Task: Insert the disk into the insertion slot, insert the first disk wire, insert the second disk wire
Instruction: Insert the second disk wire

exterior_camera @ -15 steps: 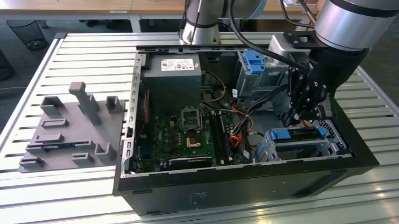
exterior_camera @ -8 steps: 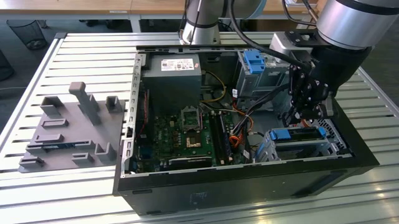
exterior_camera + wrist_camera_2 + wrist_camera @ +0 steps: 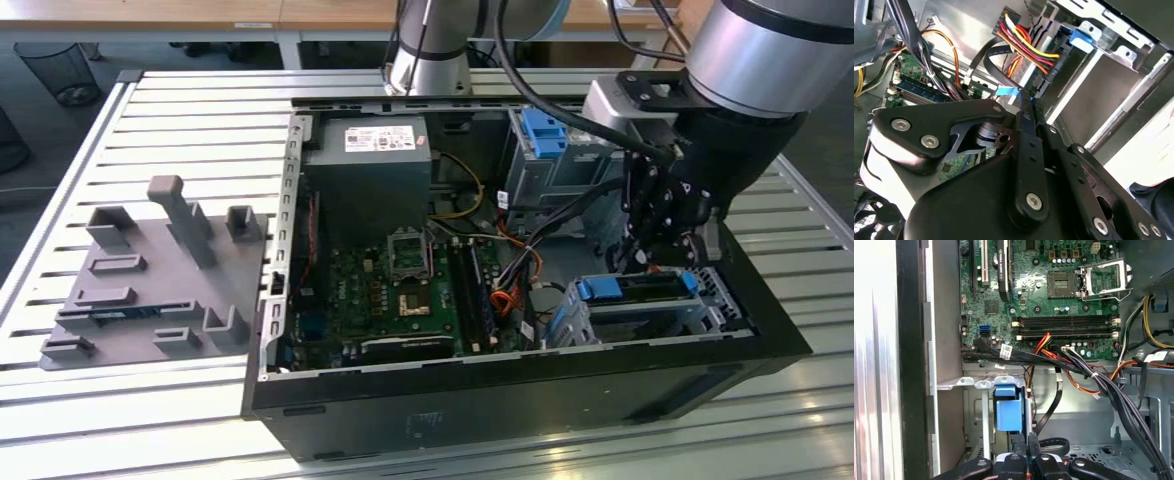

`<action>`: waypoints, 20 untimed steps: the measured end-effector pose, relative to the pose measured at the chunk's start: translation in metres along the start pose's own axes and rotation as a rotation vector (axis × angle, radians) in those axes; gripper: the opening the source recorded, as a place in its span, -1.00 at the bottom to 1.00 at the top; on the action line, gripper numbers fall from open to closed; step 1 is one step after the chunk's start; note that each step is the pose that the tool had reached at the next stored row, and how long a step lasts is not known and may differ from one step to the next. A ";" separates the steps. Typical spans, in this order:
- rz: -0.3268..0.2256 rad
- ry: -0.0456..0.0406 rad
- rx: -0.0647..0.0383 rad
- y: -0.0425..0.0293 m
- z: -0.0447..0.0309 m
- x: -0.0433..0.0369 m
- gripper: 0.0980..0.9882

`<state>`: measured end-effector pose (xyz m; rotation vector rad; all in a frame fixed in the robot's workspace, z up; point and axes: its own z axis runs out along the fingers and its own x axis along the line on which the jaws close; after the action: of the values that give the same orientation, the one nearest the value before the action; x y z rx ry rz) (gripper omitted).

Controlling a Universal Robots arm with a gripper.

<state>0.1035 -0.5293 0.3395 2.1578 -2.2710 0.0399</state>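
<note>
— Where is the disk (image 3: 638,289)?

— Inside the slot (image 3: 667,320), the silver cage in the corner of the open case (image 3: 534,390) on the exterior view's right, at the case's near edge. Its blue caddy faces the board (image 3: 400,290).

— And the gripper (image 3: 663,262)?

— It hangs just above the disk and slot, pointing down into that corner. In the first wrist view the gripper (image 3: 1026,440) sits just beside the blue caddy end (image 3: 1008,407).

— How do the jaws stand?

— Clenched. In the first wrist view the two fingers (image 3: 1019,442) lie side by side with barely a slit between them. In the second wrist view the gripper (image 3: 1026,97) comes to a narrow tip.

— Grasping anything?

— I cannot tell. A black flat cable (image 3: 1054,405) runs down towards the fingertips, and a small blue tag (image 3: 1006,91) sits right at the tip, but whether either is pinched is hidden.

— What else is close by?

— A bundle of red, yellow and orange wires (image 3: 1026,42) ends in a black plug (image 3: 1054,67) near the tip.

— And on the table (image 3: 160,110)?

— A grey fixture tray (image 3: 147,290) lies near the edge on the exterior view's left, well apart from the gripper.
</note>
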 end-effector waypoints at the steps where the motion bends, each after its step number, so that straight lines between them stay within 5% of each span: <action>1: 0.000 -0.0120 -0.001 -0.0001 0.0000 0.0015 -0.89; 3: 0.001 -0.0395 -0.002 -0.0002 0.0001 0.0042 -0.89; 5: 0.001 -0.0493 -0.002 -0.0003 0.0001 0.0064 -0.89; 12: 0.001 -0.0493 -0.003 -0.0007 0.0007 0.0144 -0.89; 20: 0.000 -0.0492 -0.003 -0.0060 0.0022 0.0145 -0.89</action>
<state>0.1087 -0.5441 0.3377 2.1818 -2.2953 -0.0163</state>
